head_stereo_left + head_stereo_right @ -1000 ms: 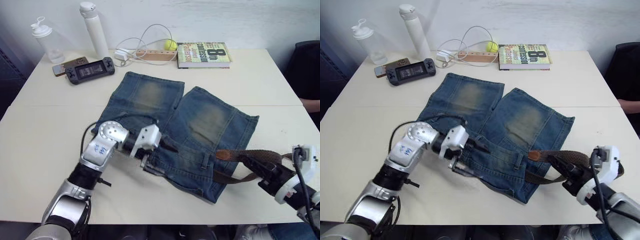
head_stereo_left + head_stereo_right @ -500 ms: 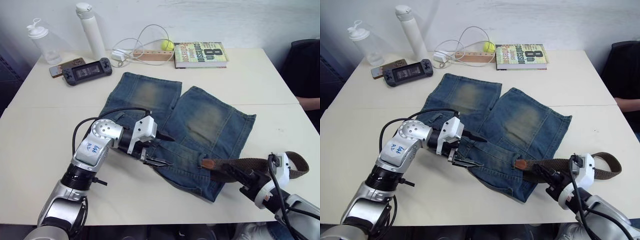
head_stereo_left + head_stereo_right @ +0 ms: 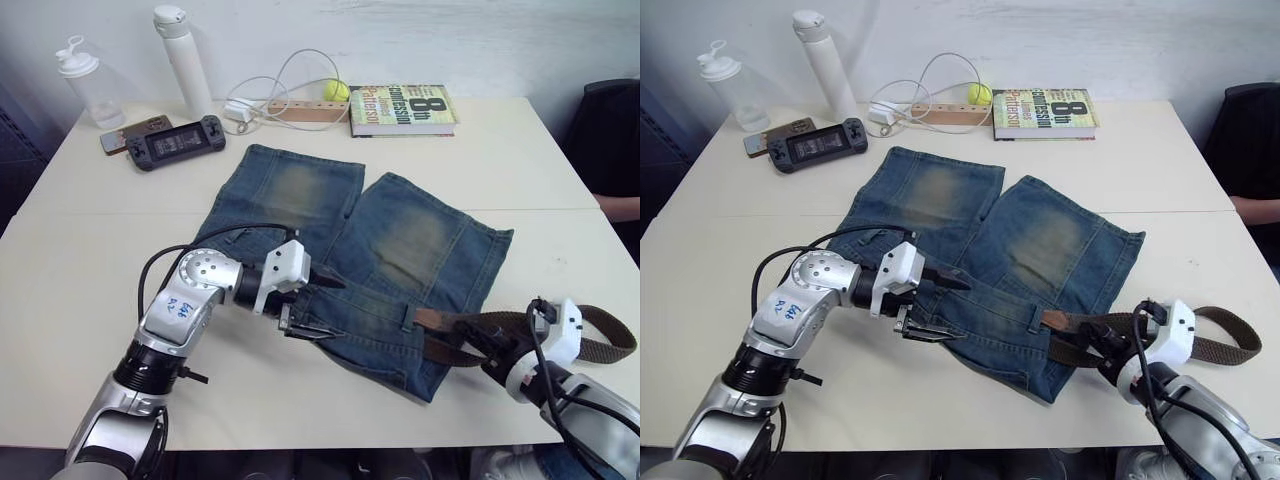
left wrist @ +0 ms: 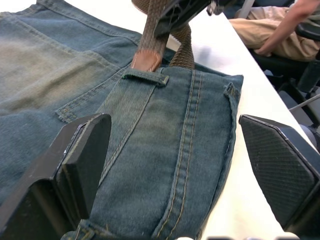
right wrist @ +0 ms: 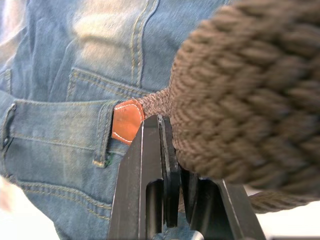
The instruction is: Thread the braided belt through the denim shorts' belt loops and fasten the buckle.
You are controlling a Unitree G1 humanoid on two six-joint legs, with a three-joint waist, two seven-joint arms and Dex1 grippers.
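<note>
Both head eyes look down across the table (image 3: 560, 160); each wrist camera sits close over the denim shorts (image 4: 165, 150).

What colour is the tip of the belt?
Tan leather on the belt's tip, clearest in the right wrist view.

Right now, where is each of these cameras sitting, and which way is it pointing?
Left and right eye views: on the head, looking down over both arms at the denim shorts on the table.
Left wrist view: looks along the open left gripper over the waistband at a belt loop.
Right wrist view: looks along the right gripper, shut on the braided belt.
Both wrist views share the belt's tan tip at that loop.
</note>
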